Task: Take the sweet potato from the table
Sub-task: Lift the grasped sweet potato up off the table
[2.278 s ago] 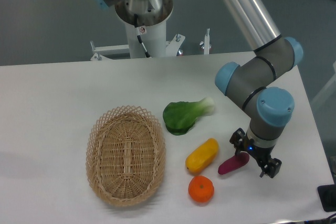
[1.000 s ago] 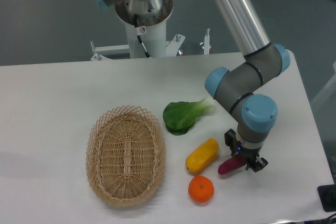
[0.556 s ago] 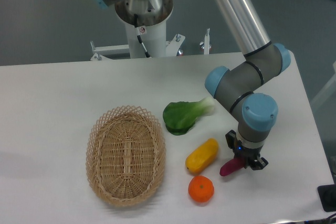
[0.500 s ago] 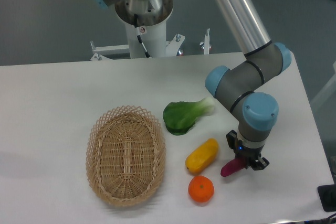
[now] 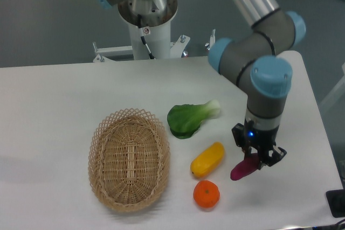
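Note:
The sweet potato [image 5: 242, 169] is a small dark magenta oblong. It hangs tilted in my gripper [image 5: 255, 157], which is shut on its upper end. It is lifted a little above the white table [image 5: 54, 106], at the front right, just right of the yellow vegetable. Its lower tip points down and to the left. The arm's wrist stands upright over it.
A yellow oblong vegetable [image 5: 207, 159] lies left of the gripper. An orange fruit [image 5: 206, 194] sits in front of it. A green leafy vegetable [image 5: 188, 118] lies behind. A wicker basket [image 5: 129, 158] stands at the left. The table's right edge is close.
The gripper closed on the sweet potato and rose with it. The sweet potato left the table surface and the arm straightened upward.

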Available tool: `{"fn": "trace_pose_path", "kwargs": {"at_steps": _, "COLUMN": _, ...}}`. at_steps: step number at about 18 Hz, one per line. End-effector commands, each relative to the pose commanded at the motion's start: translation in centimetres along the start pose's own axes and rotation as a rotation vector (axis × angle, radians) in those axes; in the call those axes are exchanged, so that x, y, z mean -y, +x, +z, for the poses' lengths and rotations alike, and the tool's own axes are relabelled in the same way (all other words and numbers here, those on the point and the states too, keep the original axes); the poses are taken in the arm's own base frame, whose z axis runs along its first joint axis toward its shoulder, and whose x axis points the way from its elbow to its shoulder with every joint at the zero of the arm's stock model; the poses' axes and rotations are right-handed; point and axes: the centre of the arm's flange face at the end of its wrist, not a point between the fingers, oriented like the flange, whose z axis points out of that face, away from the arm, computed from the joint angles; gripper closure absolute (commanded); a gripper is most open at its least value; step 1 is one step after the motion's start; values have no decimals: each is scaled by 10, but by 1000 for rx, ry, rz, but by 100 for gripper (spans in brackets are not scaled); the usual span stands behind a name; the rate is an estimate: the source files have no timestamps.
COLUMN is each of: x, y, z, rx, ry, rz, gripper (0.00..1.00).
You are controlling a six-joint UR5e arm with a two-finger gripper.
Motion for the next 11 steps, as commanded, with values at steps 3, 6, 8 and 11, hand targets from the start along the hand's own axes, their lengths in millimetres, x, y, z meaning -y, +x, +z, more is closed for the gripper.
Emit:
{"fn": "trace_pose_path", "kwargs": {"at_steps": 3, "x": 14, "y": 13, "z": -28, "rx": -15, "ry": 65, "rz": -47, "gripper": 74}}
{"fn": "trace_pose_path", "kwargs": {"at_steps": 6, "x": 13, "y": 14, "z": -38, "rx": -22, "ry": 110, "rz": -57, "gripper": 74}}
{"fn": "trace_pose_path", "kwargs": {"at_steps": 8, "x": 14, "y": 15, "z": -37, "rx": -25, "ry": 112, "rz": -59, "gripper": 74}}
{"fn": "trace_pose_path", "kwargs": {"at_steps": 11, "x": 16, "y": 16, "z": -39, "rx": -27, "ry": 122, "rz": -80, "gripper": 74}}
